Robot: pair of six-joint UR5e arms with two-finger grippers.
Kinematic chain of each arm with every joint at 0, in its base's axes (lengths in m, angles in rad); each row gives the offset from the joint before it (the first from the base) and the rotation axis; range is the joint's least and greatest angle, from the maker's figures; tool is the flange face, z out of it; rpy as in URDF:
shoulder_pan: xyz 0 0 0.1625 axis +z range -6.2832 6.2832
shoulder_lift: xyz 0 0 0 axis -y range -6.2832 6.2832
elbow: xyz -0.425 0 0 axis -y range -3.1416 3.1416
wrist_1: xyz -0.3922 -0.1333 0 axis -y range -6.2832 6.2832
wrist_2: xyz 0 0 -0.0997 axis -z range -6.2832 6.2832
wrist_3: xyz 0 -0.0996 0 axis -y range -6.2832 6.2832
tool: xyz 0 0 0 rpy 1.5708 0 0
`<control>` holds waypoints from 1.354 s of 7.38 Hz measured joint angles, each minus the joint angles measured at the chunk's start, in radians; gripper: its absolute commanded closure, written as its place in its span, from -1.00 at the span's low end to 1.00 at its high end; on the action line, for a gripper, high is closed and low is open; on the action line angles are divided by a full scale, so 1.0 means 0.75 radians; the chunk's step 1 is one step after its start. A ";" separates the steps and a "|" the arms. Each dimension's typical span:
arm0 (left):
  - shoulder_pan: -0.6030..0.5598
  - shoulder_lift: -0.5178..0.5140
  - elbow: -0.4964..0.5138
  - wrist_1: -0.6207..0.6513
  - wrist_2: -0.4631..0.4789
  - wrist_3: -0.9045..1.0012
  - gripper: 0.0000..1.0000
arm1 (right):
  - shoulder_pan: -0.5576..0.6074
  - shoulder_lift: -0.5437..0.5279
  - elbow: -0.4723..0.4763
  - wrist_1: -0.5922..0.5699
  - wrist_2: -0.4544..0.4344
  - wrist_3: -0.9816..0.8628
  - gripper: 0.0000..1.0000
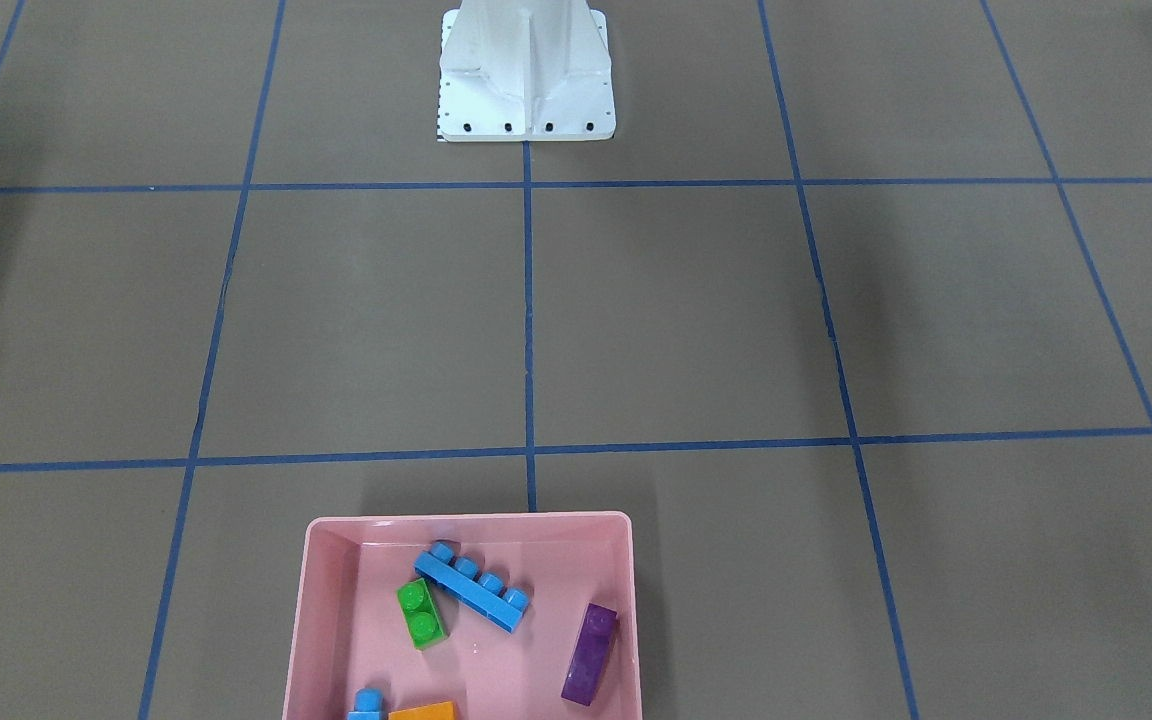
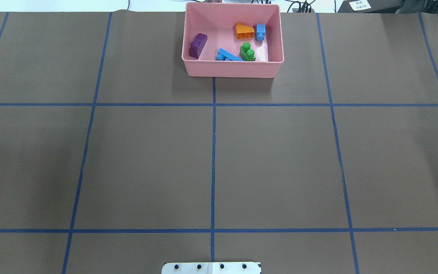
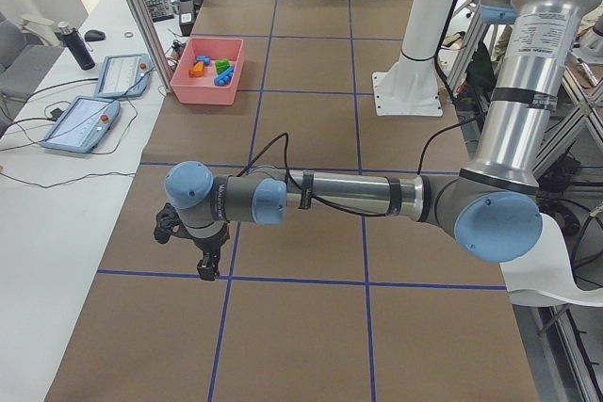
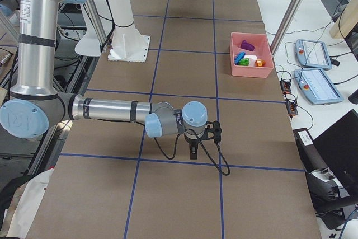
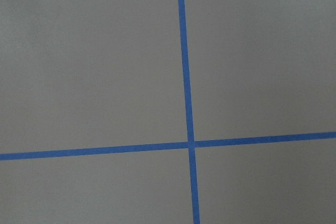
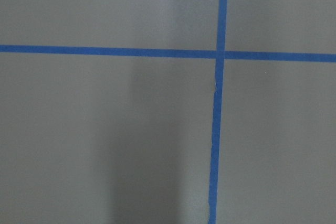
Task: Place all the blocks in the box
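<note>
The pink box [image 2: 232,69] stands at the table's far middle edge. All five blocks lie inside it: the long blue [image 2: 229,56], the tiny blue [image 2: 261,32], the orange [image 2: 244,30], the purple [image 2: 198,45] and the green [image 2: 247,52]. The front-facing view shows the same box [image 1: 321,600] holding them. My left gripper [image 3: 205,265] shows only in the exterior left view and my right gripper [image 4: 193,152] shows in both exterior views. Both point down over bare table, far from the box. I cannot tell whether they are open or shut.
The white base plate [image 2: 211,267] sits at the table's near middle edge. Blue tape lines [image 2: 213,152] cross the brown table. Teach pendants [image 3: 80,124] lie on the side bench beyond the box's edge of the table.
</note>
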 measured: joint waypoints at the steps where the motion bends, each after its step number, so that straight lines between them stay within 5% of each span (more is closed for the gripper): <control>1: 0.003 0.007 -0.006 0.001 0.057 0.021 -1.00 | -0.002 0.031 0.006 -0.109 -0.030 -0.084 -1.00; 5: 0.008 0.021 -0.012 0.017 0.087 0.064 -1.00 | 0.050 0.253 0.090 -0.674 -0.188 -0.367 -1.00; 10: 0.008 0.108 -0.036 -0.073 0.015 0.061 -1.00 | 0.054 0.226 0.185 -0.724 -0.209 -0.381 -1.00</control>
